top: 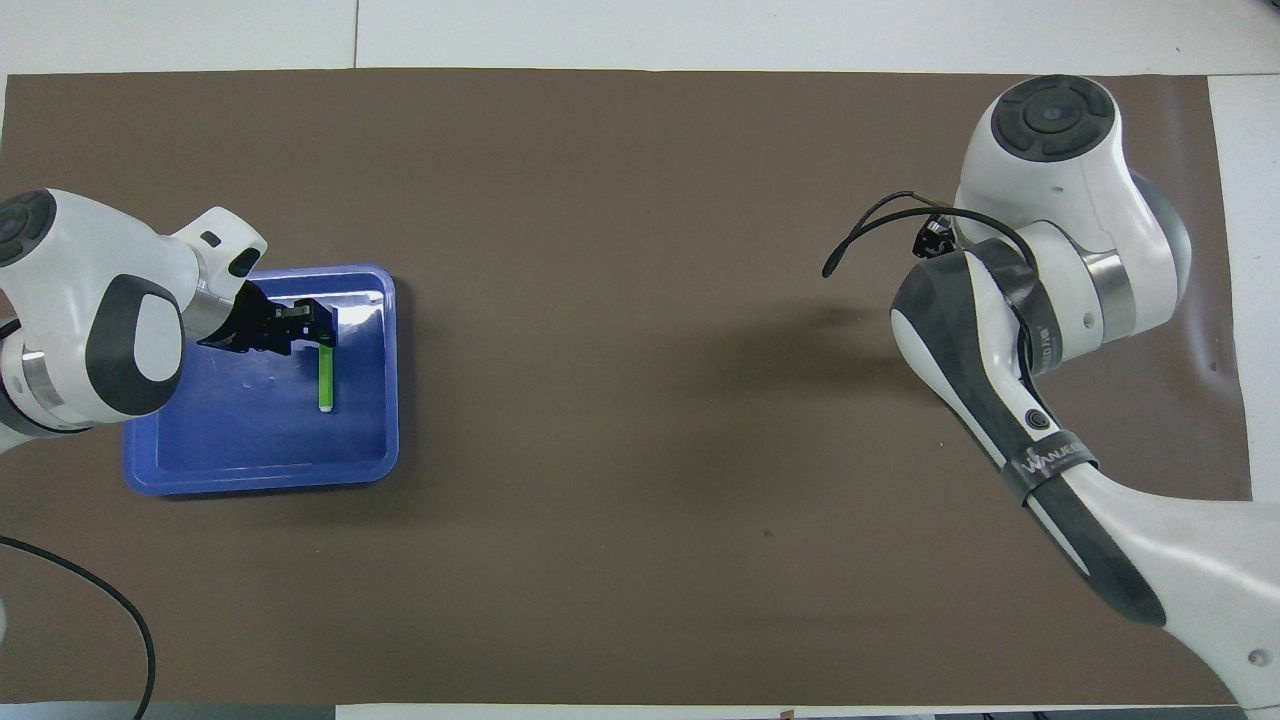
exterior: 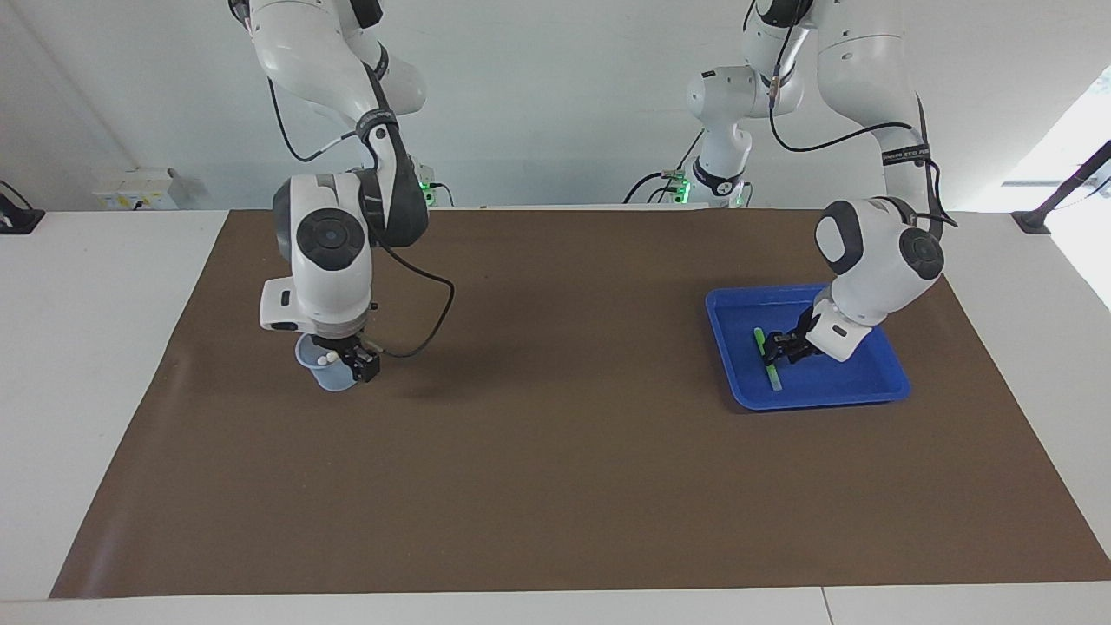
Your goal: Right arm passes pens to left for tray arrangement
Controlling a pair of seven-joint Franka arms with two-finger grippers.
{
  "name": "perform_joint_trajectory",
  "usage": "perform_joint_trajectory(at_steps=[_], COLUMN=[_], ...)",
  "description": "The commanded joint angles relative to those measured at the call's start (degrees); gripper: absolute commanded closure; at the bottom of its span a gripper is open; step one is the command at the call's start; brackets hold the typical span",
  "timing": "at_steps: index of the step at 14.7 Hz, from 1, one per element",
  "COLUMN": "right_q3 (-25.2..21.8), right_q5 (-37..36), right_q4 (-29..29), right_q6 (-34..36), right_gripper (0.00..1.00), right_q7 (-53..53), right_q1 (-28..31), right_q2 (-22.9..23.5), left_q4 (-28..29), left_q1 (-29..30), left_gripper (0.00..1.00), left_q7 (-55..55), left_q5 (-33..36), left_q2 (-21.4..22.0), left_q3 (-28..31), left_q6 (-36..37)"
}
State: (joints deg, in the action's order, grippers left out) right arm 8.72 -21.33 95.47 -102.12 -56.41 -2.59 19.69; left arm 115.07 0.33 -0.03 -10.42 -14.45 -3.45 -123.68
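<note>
A green pen (exterior: 772, 371) (top: 325, 385) lies flat in the blue tray (exterior: 855, 375) (top: 250, 440) toward the left arm's end of the table. My left gripper (exterior: 772, 345) (top: 318, 330) is low inside the tray, at the end of this pen farther from the robots. At the right arm's end, my right gripper (exterior: 360, 365) hangs at the rim of a small translucent bluish cup (exterior: 323, 376). Whitish pen ends (exterior: 325, 358) poke out of the cup; their colours do not show. In the overhead view the right arm hides both the cup and its gripper.
A brown mat (exterior: 555, 451) covers the table between cup and tray. A black cable (exterior: 434, 321) loops from the right wrist down beside the cup. Smaller white arms (exterior: 720, 130) with green lights stand at the table's edge by the robots.
</note>
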Motion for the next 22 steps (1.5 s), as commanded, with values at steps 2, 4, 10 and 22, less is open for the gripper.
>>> perform_joint_trajectory(at_steps=[2, 4, 10, 22], right_q3=[0.60, 0.60, 0.69, 0.69], right_q5=[-3.01, -3.10, -3.10, -2.49], right_q4=[-0.82, 0.41, 1.47, 1.65], right_q6=[5.51, 5.79, 3.68, 0.51], right_gripper=[0.00, 0.00, 0.17, 0.52], right_q7=[-2.91, -3.27, -4.68, -5.29], right_q1=[0.48, 0.48, 0.74, 1.71], right_q2=[0.61, 0.18, 0.09, 0.35], left_q4=[-0.29, -0.29, -0.99, -13.56], left_q1=[-0.15, -0.15, 0.02, 0.11], left_gripper=[0.00, 0.00, 0.00, 0.00], left_q7=[0.03, -0.06, -0.15, -11.03], left_q5=[0.76, 0.76, 0.67, -0.65], left_q2=[-0.49, -0.49, -0.49, 8.45], left_q3=[0.29, 0.29, 0.29, 0.11], left_q6=[-0.42, -0.42, 0.37, 24.97])
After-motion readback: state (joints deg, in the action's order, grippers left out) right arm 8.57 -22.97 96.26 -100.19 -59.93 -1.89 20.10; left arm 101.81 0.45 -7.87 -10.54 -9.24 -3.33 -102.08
